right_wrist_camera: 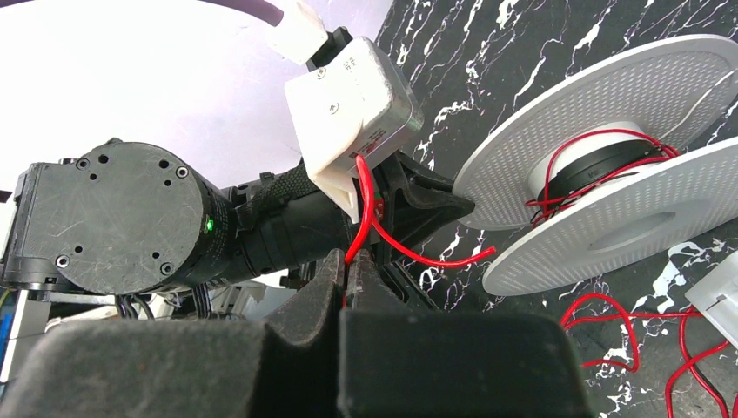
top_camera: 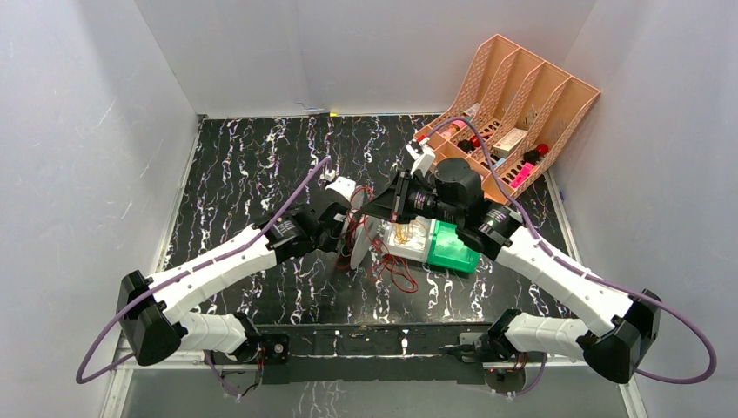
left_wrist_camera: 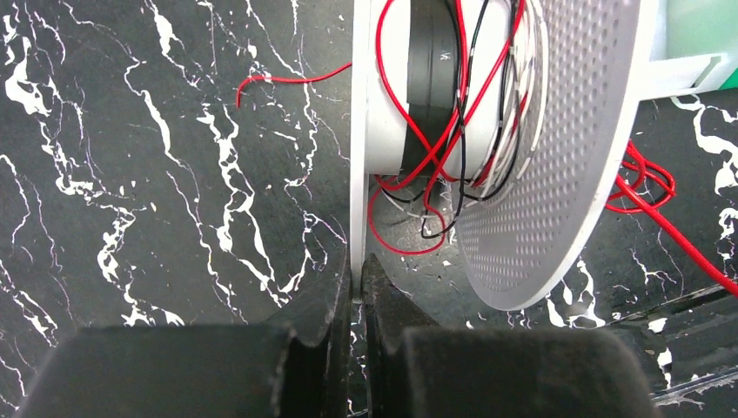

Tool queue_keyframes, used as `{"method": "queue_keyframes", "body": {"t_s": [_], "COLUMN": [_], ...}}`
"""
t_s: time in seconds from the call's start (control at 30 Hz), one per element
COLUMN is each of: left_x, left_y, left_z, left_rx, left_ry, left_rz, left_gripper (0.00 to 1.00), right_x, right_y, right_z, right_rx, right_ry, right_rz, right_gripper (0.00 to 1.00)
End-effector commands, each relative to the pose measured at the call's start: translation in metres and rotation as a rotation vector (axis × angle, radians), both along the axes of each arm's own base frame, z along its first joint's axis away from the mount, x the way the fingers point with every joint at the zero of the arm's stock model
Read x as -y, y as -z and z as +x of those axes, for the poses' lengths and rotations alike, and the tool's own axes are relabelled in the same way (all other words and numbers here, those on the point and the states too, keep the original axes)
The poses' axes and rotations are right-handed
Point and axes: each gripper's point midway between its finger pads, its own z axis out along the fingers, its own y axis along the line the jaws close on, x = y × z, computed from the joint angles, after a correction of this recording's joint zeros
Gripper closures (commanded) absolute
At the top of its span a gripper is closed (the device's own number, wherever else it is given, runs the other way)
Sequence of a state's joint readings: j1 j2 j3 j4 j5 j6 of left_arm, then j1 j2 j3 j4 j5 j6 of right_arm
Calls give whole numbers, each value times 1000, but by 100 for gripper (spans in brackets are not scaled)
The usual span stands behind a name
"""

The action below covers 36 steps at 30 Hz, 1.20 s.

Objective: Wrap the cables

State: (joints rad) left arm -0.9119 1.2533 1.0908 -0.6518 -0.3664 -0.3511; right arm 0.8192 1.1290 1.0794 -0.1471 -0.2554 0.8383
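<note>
A white spool (top_camera: pixel 364 240) with two perforated flanges stands on edge mid-table; it also shows in the left wrist view (left_wrist_camera: pixel 557 157) and the right wrist view (right_wrist_camera: pixel 609 235). Red, black and white cables (left_wrist_camera: pixel 452 113) are wound loosely round its core. My left gripper (left_wrist_camera: pixel 357 270) is shut on the rim of the spool's left flange (left_wrist_camera: pixel 358 131). My right gripper (right_wrist_camera: pixel 350 266) is shut on a red cable (right_wrist_camera: pixel 365 205) that loops up by the left wrist camera and ends free near the spool. More red cable (top_camera: pixel 396 272) lies loose on the table by the spool.
A green-and-white box (top_camera: pixel 439 244) sits right of the spool. A pink divided rack (top_camera: pixel 522 96) with small items stands at the back right. Grey walls close in the black marble table (top_camera: pixel 244 165).
</note>
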Motion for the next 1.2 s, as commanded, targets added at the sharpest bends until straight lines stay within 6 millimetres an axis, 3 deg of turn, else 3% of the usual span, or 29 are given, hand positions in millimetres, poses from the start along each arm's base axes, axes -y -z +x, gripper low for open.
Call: {"method": "queue_keyframes", "body": {"t_s": [0.0,0.23,0.5,0.83,0.97,1.17], "left_x": [3,4,21,18,15,11], "left_y": [-1,1,-1,-2,2,-10], "left_z": [1,-2,-10,-12,-12,-8], "left_rx": [11,1,-35,-37,-38,4], "left_ry": [16,19,82,92,84,79], "left_rz": [-8,-16,-96,-91,-75,-78], "left_gripper": [100,100,100,100,91,74], "right_x": [6,8,14,16,16,10], "right_y": [-27,-28,-30,-29,-27,-21], "right_z": [4,6,8,10,11,14], "right_rx": [70,74,78,92,92,78], "right_ry": [39,59,97,103,104,95], "right_rz": [73,72,66,53,46,37], "right_gripper": [100,100,100,100,100,100]}}
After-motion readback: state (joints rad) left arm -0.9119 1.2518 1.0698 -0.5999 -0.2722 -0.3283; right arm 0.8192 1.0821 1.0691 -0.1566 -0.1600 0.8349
